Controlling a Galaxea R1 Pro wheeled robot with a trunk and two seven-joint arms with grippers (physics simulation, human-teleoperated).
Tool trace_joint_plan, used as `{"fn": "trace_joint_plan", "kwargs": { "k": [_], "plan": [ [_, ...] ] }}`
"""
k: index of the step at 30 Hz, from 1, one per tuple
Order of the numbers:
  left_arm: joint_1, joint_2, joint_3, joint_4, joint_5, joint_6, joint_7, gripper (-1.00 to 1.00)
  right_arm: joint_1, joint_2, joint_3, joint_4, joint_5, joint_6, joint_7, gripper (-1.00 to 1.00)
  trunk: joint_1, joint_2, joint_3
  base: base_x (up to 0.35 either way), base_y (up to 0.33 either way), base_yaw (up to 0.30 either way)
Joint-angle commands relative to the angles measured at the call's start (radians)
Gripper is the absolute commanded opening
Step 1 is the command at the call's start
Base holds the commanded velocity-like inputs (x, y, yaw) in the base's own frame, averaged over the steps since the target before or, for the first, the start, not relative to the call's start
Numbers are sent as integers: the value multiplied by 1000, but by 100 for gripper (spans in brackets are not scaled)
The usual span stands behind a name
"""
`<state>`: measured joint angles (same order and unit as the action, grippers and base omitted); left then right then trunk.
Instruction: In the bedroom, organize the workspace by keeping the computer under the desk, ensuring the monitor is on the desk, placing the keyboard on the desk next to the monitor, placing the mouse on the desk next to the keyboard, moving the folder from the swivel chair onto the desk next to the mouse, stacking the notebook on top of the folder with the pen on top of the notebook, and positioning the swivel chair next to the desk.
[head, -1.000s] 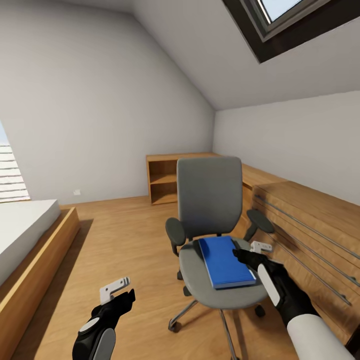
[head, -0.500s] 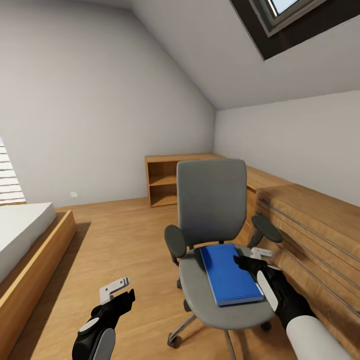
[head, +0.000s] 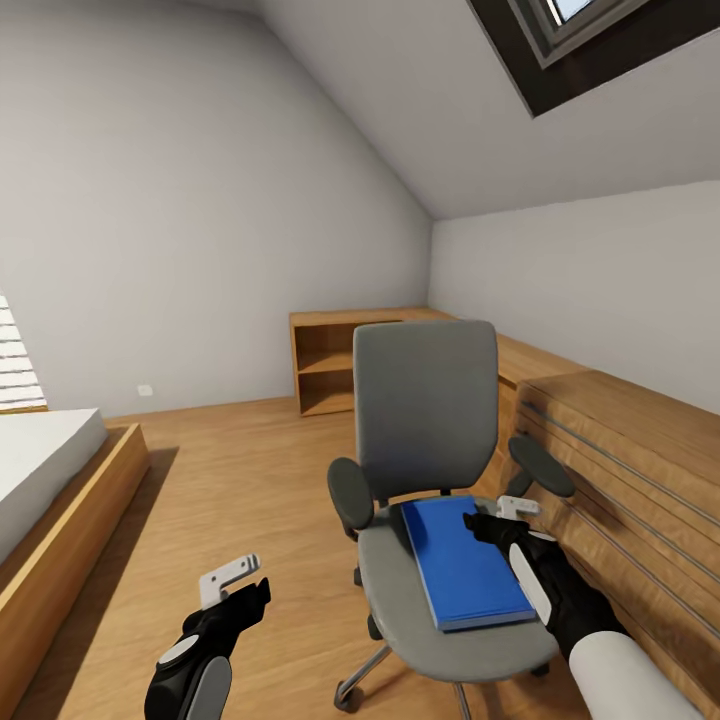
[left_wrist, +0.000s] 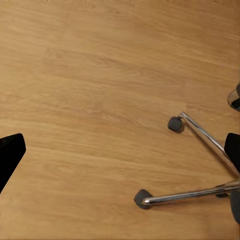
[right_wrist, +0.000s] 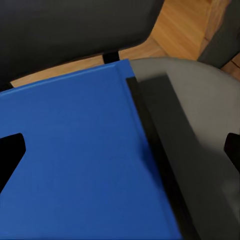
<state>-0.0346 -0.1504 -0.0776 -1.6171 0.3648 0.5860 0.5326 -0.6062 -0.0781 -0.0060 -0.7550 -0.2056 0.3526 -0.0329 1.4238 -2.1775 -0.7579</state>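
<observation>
Hovering wide open over the folder (head: 466, 571) near the seat's right edge, right gripper (right_wrist: 122, 150); thin, stiff, slippery — pinch that edge.

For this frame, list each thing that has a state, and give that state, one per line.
folder: lying flat on the swivel chair seat, not gripped.
swivel chair: upright on the floor beside the wooden unit.
right gripper: open, over the folder's right edge.
left gripper: open, empty, above the floor.
</observation>
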Motion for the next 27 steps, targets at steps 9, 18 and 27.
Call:
{"fn": "trace_joint_plan", "kwargs": {
  "k": [9,18,27],
  "plan": [
    [-1,0,-2,-1,10,1,12,100,-1,4,7,4,-6,8,-7,100,19,-36,-17,3,0,0],
    [-1,0,-1,-1,11,1,12,100,-3,3,8,21,-5,8,-7,100,34,-64,-29,0,0,0],
    [-1,-1,-2,-1,11,1,12,100,-3,4,8,24,-5,9,-8,100,50,-92,-42,0,0,0]
  ]
}}
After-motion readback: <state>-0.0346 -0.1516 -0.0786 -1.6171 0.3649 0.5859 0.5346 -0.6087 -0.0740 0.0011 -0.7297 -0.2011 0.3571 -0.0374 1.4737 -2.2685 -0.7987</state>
